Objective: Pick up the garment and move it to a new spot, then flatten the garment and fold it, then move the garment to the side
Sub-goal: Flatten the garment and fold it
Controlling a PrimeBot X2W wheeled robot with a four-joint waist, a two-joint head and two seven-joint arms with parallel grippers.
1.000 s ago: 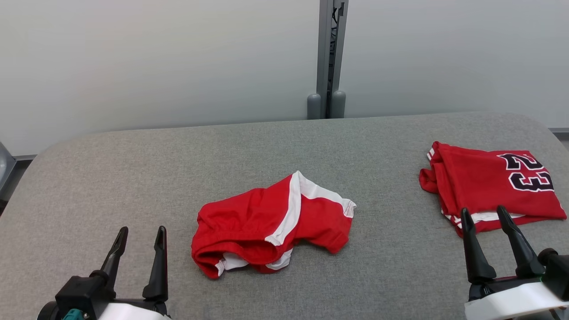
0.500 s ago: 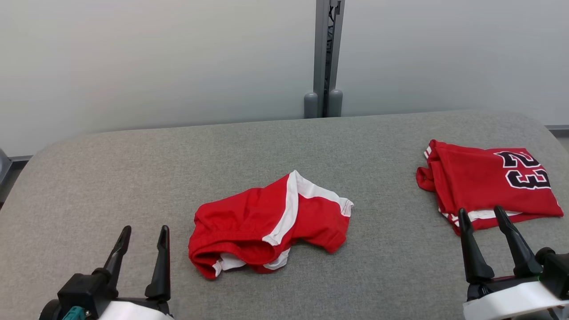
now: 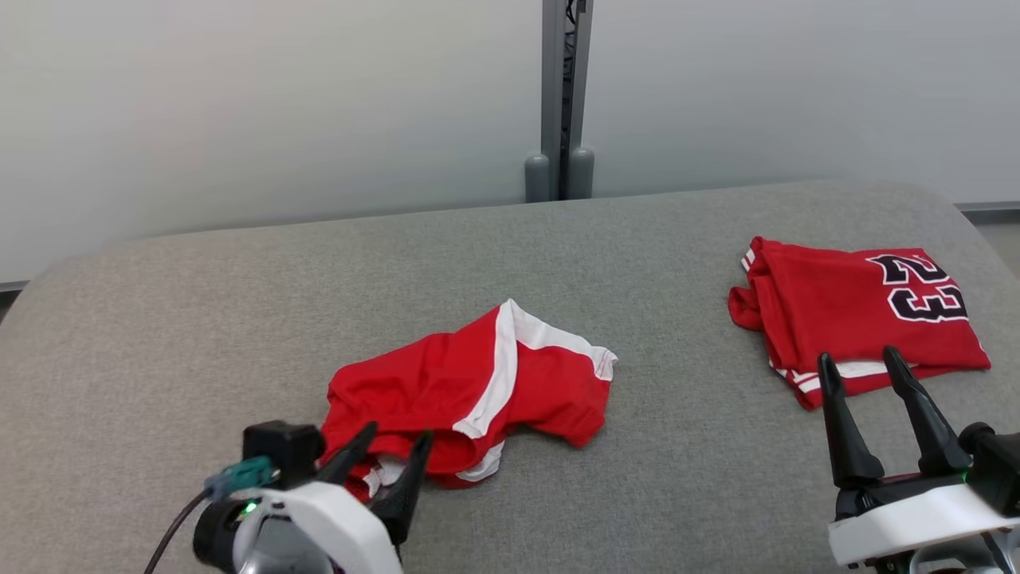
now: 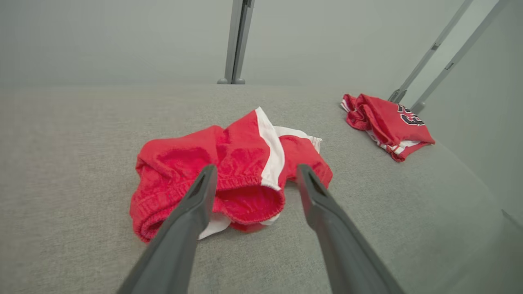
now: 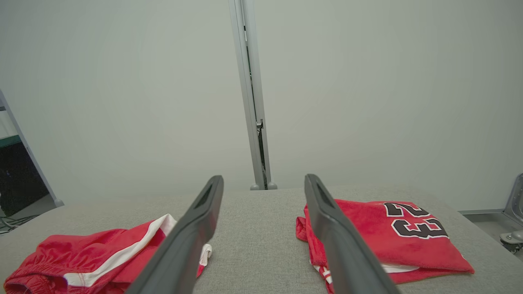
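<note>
On the table [image 3: 677, 478], red shorts [image 3: 470, 391] are pointed at by the left gripper [image 3: 398, 434].
Both sets of jaws are spread, empty; the right gripper [image 3: 858, 357] is held near a folded jersey [image 3: 845, 311].

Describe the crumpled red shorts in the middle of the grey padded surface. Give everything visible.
The red shorts look like soft jersey fabric, with a white side stripe, white hem trim and a gathered elastic waistband. They lie crumpled and unfolded near the middle of the grey padded surface, with the waistband opening toward the robot. The open left gripper points at the waistband end. It does not touch the cloth.
</note>
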